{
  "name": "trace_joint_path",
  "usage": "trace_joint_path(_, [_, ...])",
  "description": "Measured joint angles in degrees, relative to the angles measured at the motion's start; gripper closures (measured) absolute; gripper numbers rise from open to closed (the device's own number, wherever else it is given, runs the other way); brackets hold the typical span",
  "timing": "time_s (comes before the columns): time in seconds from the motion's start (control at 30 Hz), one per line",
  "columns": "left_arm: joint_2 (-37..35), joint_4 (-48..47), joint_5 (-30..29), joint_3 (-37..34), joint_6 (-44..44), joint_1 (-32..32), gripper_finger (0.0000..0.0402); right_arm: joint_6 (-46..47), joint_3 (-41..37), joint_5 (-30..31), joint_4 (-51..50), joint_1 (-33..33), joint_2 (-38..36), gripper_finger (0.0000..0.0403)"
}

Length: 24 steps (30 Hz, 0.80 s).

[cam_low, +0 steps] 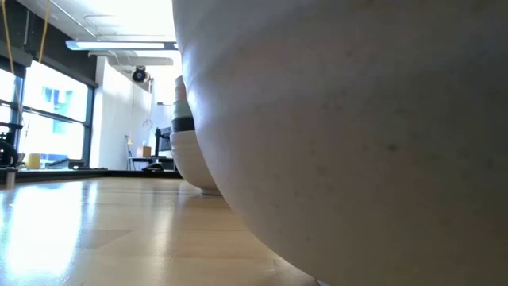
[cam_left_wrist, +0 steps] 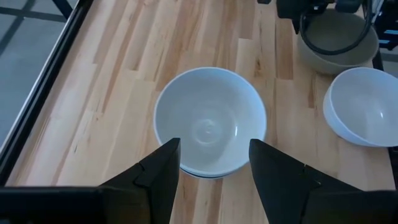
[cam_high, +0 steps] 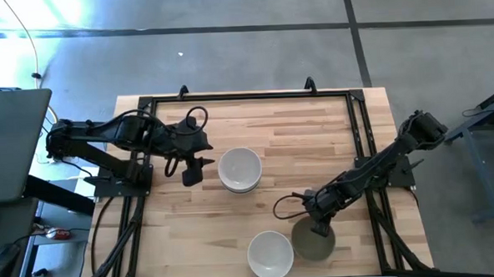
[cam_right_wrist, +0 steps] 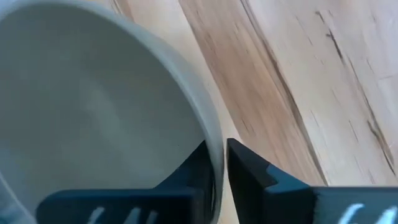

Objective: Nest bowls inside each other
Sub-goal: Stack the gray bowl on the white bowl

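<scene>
Near the front right corner of the tabletop, the right gripper (cam_high: 319,230) is pinched on the rim of the olive-grey bowl (cam_high: 312,242), one finger inside the wall and one outside, so it can be lifted. Just beside it sits a white bowl (cam_high: 270,254). Toward the middle, the stack of bowls (cam_high: 239,170) waits, with the left gripper (cam_high: 191,173) partly open and empty beside it.

bare table (cam_high: 193,233) left, bowls (cam_high: 239,169) centre
</scene>
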Motion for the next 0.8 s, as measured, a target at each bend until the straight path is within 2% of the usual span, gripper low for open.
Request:
trace_joint_path(0.13, [0.0, 0.0, 0.1, 0.0, 0.0, 0.0, 0.022, -0.5, 0.0, -0.2, -0.1, 0.0, 0.0, 0.0396])
trace_joint_path(0.5, [0.0, 0.0, 0.1, 0.0, 0.0, 0.0, 0.022, -0.2, 1.5, -0.4, 0.0, -0.1, 0.0, 0.0402])
trace_joint_path(0.8, [0.0, -0.9, -0.2, 0.0, 0.1, 0.0, 0.022, -0.3, 9.0, 0.0, -11.9, -1.1, -0.7, 0.0402])
